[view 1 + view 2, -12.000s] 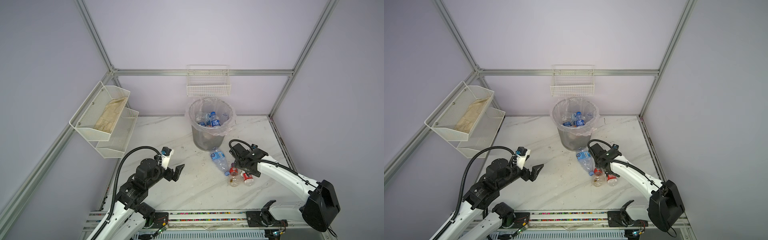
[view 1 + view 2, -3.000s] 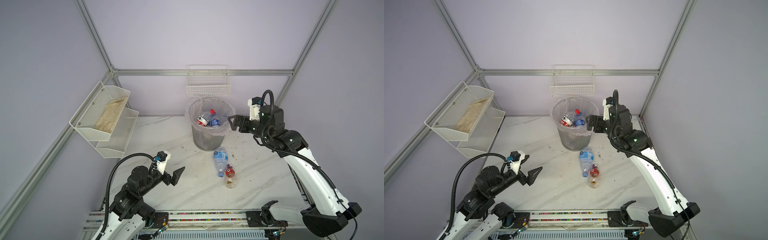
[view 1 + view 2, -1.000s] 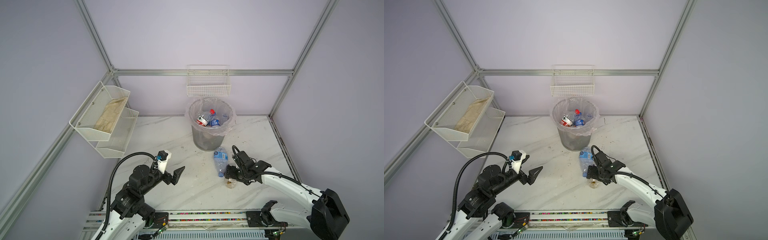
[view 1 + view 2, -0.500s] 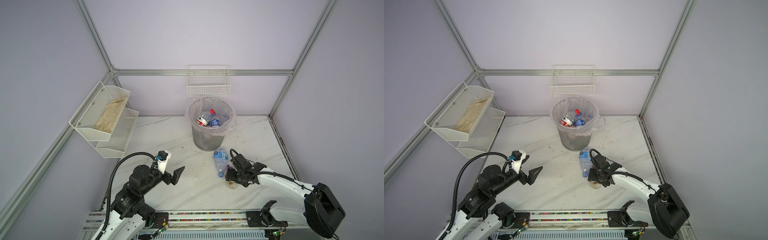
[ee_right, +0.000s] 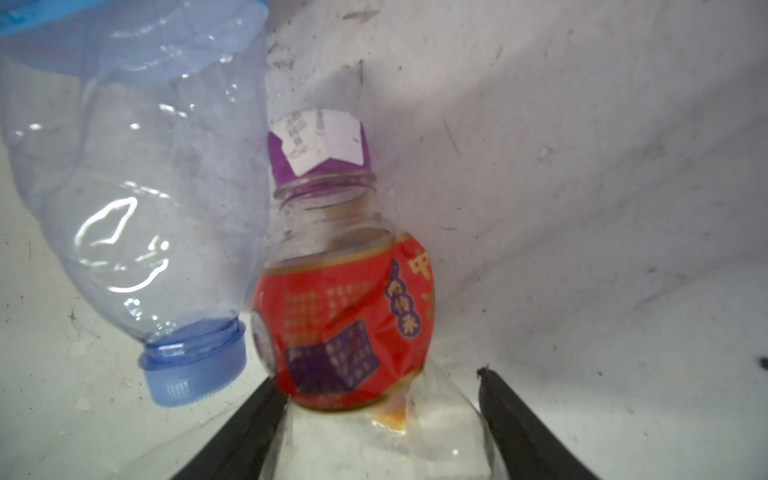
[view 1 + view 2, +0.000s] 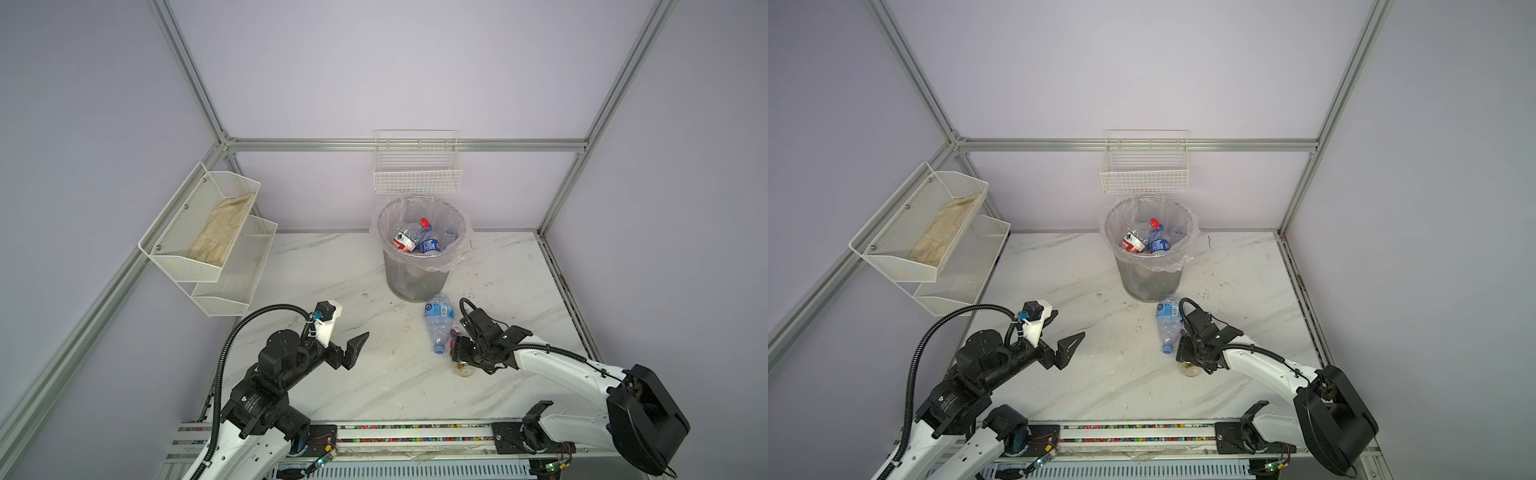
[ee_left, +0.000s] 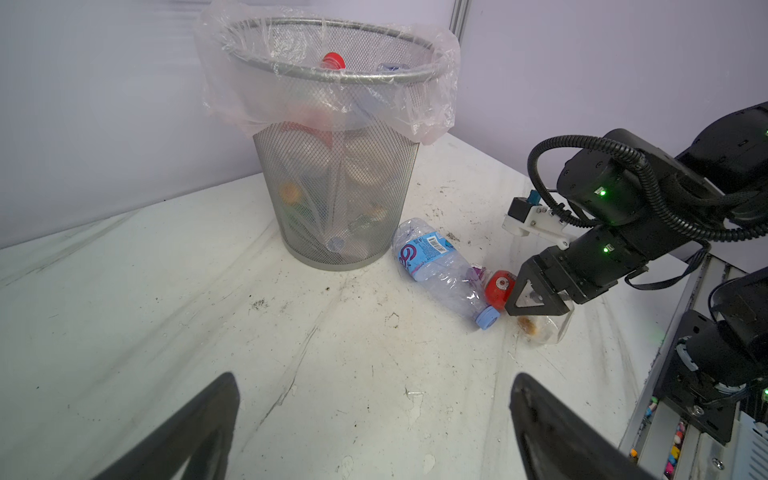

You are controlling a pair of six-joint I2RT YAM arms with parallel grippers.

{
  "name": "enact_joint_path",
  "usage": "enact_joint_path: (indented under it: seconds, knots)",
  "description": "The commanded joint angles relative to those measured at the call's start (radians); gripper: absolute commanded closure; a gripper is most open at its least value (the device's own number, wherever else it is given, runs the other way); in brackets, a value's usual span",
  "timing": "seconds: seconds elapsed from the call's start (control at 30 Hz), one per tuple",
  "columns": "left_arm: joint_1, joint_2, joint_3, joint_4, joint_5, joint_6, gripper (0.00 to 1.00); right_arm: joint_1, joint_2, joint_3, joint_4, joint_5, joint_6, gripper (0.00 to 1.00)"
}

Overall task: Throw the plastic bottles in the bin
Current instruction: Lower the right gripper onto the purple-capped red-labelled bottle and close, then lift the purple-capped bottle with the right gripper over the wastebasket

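I see the round grey mesh bin (image 6: 415, 282) holding plastic bottles (image 6: 428, 244); near it lie a clear blue-capped bottle (image 6: 437, 324) and a red-labelled bottle (image 5: 345, 316) straddled by my right gripper (image 5: 380, 380), grip uncertain; left gripper (image 7: 374, 378) fingers wide apart.

Bare marble table (image 6: 324, 266) left of the bin (image 6: 415, 278); clear bottle (image 6: 437, 322) just beside red-labelled bottle (image 5: 345, 316).

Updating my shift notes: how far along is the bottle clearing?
Done: several bottles lie in the bin. In hand: the right end effector straddles the red-labelled bottle, grip unconfirmed. Remaining: that one and the clear blue-labelled bottle beside it on the table.
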Motion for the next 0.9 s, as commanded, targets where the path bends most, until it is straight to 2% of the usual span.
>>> enact_joint_path:
  seconds: [0.0, 0.1, 0.17, 0.57, 0.87]
  knots:
    - [-0.003, -0.005, -0.02, 0.011, -0.007, -0.024, 0.0, 0.005, -0.032, 0.02, -0.064, 0.036, 0.013, 0.61]
    - [-0.003, -0.006, -0.02, 0.011, -0.008, -0.024, 0.0, 0.005, -0.047, 0.041, -0.086, 0.044, 0.013, 0.69]
    - [-0.003, -0.006, -0.021, 0.011, -0.008, -0.024, 0.0, 0.005, -0.058, 0.053, -0.097, 0.048, 0.014, 0.71]
    - [-0.003, -0.007, -0.02, 0.01, -0.011, -0.026, 0.0, 0.005, -0.111, 0.171, -0.19, 0.125, 0.004, 0.73]
    - [-0.002, -0.007, -0.02, 0.01, -0.009, -0.026, 0.0, 0.005, -0.161, 0.262, -0.195, 0.146, -0.009, 0.77]
